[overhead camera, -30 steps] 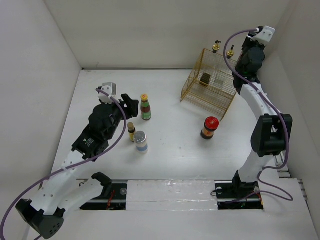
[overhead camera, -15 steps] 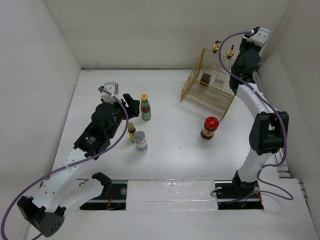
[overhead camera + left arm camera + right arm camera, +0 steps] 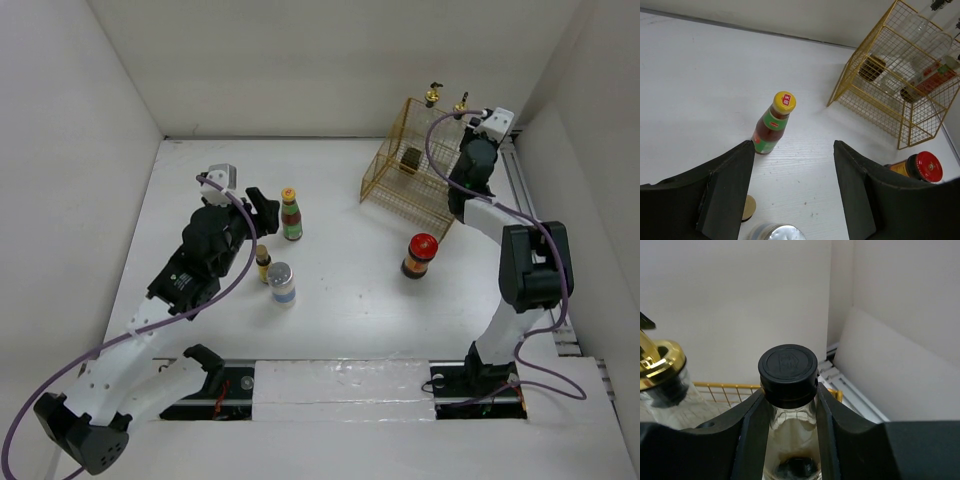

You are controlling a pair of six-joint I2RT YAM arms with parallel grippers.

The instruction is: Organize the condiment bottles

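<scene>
The left gripper (image 3: 792, 146) hovers well above the white table (image 3: 350, 305), its fingers spread with nothing between them. Below it stand the tiny gold-capped bottle (image 3: 263, 262) and, just beside that, the grey-lidded shaker (image 3: 282, 283). Ahead of the open gap the yellow-capped sauce bottle (image 3: 773, 125) stands upright, with red-brown sauce behind a green label.

Further right the red-lidded jar (image 3: 420, 255) stands alone with dark contents, well apart from those three and just in front of the yellow wire basket (image 3: 405, 200). The basket holds the left cruet (image 3: 432, 96) and the right cruet (image 3: 461, 104) — both clear, with gold spouts poking above its top edge. A dark patch shows low inside the wires, too small to identify.

At the basket's far right corner the right gripper (image 3: 790, 401) is clamped on the neck of the black-capped bottle (image 3: 788, 366), with a cruet close beside it. Whether this bottle sits inside the wires cannot be told.
</scene>
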